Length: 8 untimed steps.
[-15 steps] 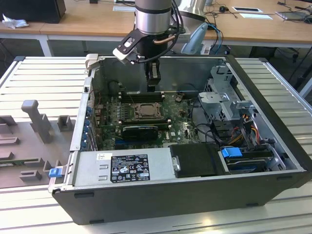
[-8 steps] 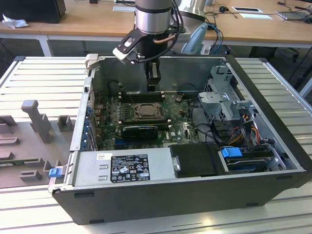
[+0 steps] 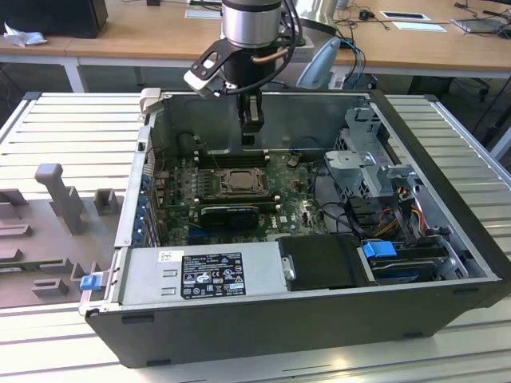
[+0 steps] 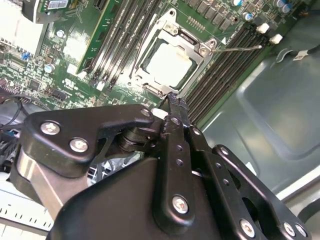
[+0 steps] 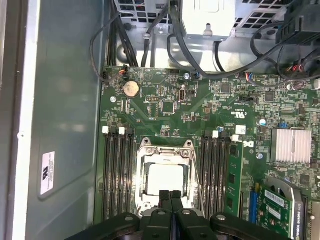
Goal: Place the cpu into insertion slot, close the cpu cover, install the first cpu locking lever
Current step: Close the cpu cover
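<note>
The cpu (image 5: pixel 167 178) lies in the insertion slot (image 5: pixel 141 201), its silver top showing through the window of the cpu cover (image 5: pixel 165 154). The cover lies flat over it in both wrist views, cpu (image 4: pixel 169 62), cover (image 4: pixel 183 40). A thin wire locking lever (image 4: pixel 240 48) sticks out from one socket corner across the memory slots. My gripper (image 5: pixel 171 194) hangs just above the socket's edge, shut, with nothing between the fingers. In the exterior view the gripper (image 3: pixel 251 137) is over the far side of the socket (image 3: pixel 238 182) inside the open computer case.
Memory slots (image 5: pixel 116 175) flank the socket on both sides. A black graphics card (image 3: pixel 230 212), the power supply (image 3: pixel 204 273), a drive cage (image 3: pixel 369 163) and loose cables (image 3: pixel 399 203) crowd the case. A grey fixture (image 3: pixel 60 199) stands at the exterior view's left.
</note>
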{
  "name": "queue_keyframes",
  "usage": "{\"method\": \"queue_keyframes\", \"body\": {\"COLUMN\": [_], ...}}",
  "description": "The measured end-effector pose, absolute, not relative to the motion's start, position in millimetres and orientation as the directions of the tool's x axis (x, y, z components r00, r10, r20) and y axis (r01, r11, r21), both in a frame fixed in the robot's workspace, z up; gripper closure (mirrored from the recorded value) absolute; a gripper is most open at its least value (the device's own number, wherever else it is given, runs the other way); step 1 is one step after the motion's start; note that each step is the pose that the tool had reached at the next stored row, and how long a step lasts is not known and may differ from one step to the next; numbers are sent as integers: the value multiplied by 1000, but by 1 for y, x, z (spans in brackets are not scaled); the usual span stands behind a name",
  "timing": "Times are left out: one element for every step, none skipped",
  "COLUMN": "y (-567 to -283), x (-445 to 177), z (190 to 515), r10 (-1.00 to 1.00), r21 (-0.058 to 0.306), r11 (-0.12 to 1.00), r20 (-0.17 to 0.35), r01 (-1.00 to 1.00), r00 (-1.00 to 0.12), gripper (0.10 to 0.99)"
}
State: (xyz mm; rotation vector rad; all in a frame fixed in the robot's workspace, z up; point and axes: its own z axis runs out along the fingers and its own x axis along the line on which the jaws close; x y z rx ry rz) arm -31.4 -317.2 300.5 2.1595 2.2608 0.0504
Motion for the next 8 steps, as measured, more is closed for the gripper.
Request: {"method": "queue_keyframes", "body": {"y": [-317, -317, -317, -317, -317, -317, -317, -317], "x": [-31, -31, -31, -31, -32, -32, -32, -32], "z": [302, 304, 304, 304, 304, 304, 304, 304], "r10": [999, 999, 999, 999, 996, 992, 989, 986], "r21": [33, 33, 34, 34, 33, 34, 33, 34], "r11": [46, 46, 47, 53, 85, 123, 149, 167], "r20": [12, 12, 12, 12, 11, 12, 11, 12], "r01": [998, 998, 998, 998, 996, 992, 988, 985], "r00": [-46, -46, -47, -53, -85, -124, -149, -167], "gripper": [980, 980, 980, 980, 980, 980, 980, 980]}}
